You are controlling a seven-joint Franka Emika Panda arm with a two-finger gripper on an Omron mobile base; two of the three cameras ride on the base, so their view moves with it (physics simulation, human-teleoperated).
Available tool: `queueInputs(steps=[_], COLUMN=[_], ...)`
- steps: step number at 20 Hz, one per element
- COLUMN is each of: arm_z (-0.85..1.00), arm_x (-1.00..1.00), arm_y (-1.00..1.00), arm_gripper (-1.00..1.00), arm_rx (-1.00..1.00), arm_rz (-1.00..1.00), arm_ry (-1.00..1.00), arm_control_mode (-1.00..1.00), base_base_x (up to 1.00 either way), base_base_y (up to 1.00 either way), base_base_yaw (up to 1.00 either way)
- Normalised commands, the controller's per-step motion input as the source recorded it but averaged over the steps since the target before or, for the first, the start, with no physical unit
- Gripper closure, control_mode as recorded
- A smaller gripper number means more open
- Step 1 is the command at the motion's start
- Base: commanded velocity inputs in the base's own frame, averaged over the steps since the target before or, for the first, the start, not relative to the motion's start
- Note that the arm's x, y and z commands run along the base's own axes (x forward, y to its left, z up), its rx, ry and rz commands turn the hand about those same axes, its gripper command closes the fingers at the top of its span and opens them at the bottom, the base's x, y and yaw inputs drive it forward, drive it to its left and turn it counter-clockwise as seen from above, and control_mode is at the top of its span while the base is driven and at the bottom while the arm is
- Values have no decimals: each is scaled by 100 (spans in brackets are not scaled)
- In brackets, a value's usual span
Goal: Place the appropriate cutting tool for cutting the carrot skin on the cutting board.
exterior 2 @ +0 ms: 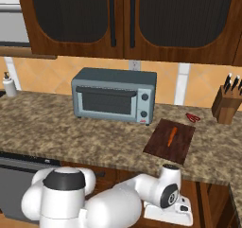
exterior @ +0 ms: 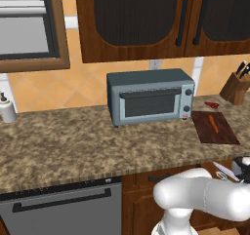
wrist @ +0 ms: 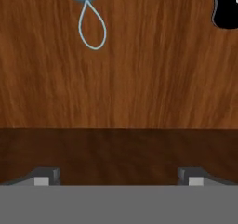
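Granite table carries the cutting board (exterior 2: 170, 139) with the carrot (exterior 2: 172, 135) on it. Below its edge, my tool (wrist: 118, 176) is spread and empty; the peeler (wrist: 87, 14) lies at 11 o'clock, handle pointing toward me.

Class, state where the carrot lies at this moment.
The carrot lies on the cutting board, right of the toaster oven on the counter, with the knife block farther right.
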Motion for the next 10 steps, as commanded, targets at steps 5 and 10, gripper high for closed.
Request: queueInputs(steps=[5, 10], arm_z=[-1, -1], arm_x=[-91, -68], arm_y=[-15, -8], arm_gripper=[-100, -100], arm_rx=[0, 0], arm_rz=[0, 0], arm_ry=[17, 20], arm_control_mode=[-100, -100], base_base_x=[0, 0], base_base_y=[0, 0], base_base_yaw=[0, 0])
